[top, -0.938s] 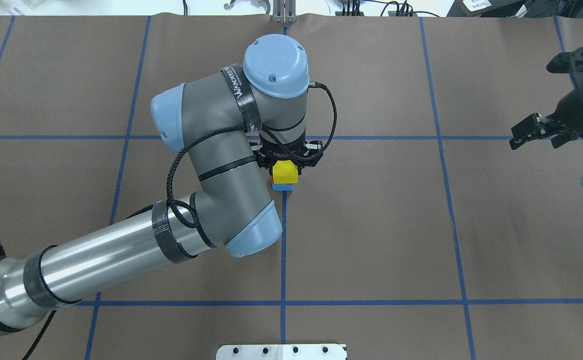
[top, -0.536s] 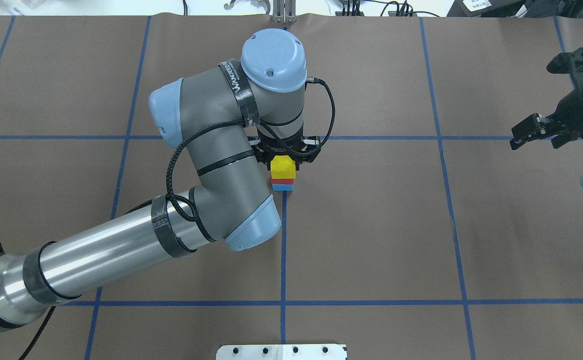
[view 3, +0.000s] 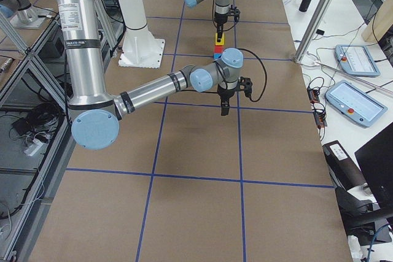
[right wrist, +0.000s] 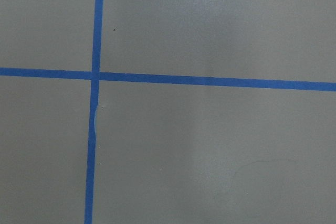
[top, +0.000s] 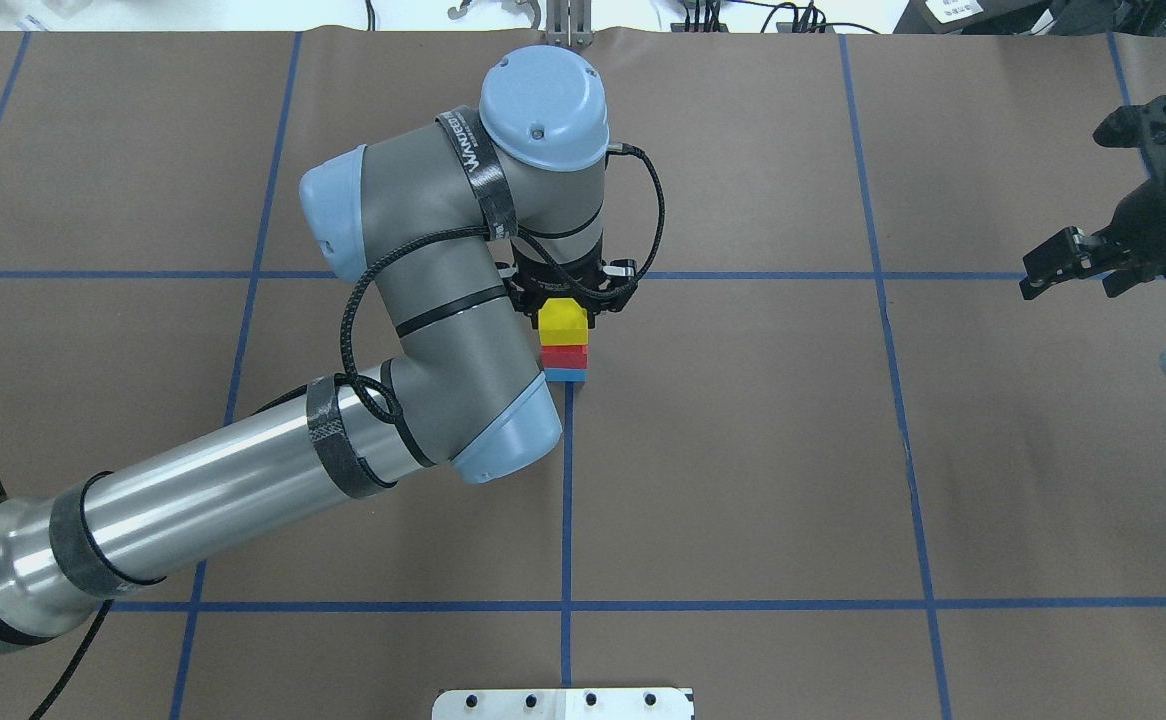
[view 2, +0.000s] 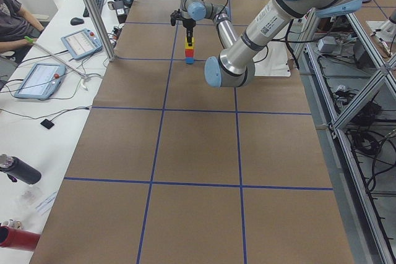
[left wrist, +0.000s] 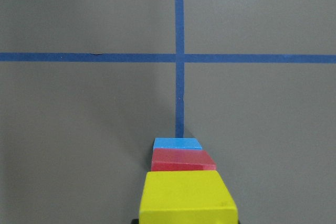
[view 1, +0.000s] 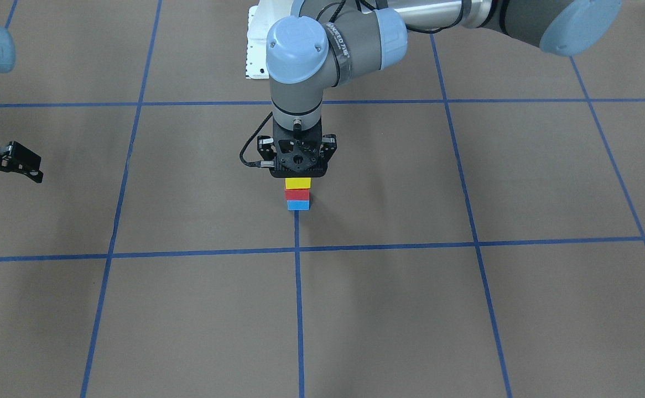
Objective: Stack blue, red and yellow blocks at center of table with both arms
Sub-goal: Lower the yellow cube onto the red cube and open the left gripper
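Since the yellow block (view 1: 297,183) sits atop the red block (view 1: 297,195) and blue block (view 1: 298,205) at the counter's (view 1: 466,309) centre, the left tool (view 1: 297,174), seemingly clenched on it, should part gently, then rise straight. Left wrist view shows red slightly skewed; front view doesn't. Right tool (top: 1068,288) released, well apart.

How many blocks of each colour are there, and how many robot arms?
1 yellow block
1 red block
1 blue block
2 robot arms: left arm, right arm
Total: 5 things
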Motion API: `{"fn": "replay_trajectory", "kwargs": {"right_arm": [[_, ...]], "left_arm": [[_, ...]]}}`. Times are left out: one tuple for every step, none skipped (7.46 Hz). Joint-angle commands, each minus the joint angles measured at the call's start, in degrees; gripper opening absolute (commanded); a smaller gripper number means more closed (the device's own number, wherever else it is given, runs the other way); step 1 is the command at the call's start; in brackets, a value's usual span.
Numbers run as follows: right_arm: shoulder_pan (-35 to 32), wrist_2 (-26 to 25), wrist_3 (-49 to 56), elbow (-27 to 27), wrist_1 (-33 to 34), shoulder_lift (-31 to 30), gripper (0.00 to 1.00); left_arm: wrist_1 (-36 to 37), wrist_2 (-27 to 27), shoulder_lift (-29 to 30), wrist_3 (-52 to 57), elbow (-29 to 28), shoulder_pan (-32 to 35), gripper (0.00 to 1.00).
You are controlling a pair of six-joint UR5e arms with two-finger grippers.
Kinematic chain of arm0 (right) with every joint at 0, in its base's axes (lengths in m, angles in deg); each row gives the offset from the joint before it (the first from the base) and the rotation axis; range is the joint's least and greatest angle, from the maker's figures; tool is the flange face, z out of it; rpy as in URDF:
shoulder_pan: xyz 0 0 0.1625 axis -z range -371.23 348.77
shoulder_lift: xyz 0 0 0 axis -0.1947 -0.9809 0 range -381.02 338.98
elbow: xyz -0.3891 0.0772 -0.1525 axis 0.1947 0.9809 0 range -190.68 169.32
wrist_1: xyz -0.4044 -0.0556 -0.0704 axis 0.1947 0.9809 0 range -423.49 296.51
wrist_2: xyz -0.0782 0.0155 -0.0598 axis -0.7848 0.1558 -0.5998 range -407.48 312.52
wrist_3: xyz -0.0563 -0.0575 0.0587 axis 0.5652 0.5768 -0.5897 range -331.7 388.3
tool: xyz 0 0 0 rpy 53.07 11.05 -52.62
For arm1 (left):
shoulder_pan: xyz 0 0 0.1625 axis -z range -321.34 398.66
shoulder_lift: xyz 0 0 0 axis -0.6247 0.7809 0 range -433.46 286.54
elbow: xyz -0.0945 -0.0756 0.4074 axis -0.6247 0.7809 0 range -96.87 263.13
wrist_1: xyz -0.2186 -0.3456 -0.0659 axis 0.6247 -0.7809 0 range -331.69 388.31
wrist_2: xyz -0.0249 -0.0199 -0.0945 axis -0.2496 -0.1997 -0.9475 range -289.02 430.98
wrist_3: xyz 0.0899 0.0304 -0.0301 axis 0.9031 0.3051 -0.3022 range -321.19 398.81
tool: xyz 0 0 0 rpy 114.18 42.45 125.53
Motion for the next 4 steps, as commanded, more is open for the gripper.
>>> {"fn": "replay_trajectory", "kwargs": {"right_arm": [[0.0, 0.1, 0.0, 0.0, 0.0, 0.0, 1.00], [0.0, 0.0, 0.0, 0.0, 0.0, 0.0, 1.00], [0.0, 0.0, 0.0, 0.0, 0.0, 0.0, 1.00], [0.0, 0.0, 0.0, 0.0, 0.0, 0.0, 1.00]], "left_arm": [[-0.1, -0.1, 0.2, -0.1, -0.2, 0.0, 0.00], [-0.5, 0.0, 0.4, -0.2, -0.8, 0.0, 0.00], [-0.9, -0.1, 0.4, -0.4, -1.1, 0.0, 0.00], [-0.9, 0.0, 0.4, -0.4, -1.4, 0.0, 0.00]]}}
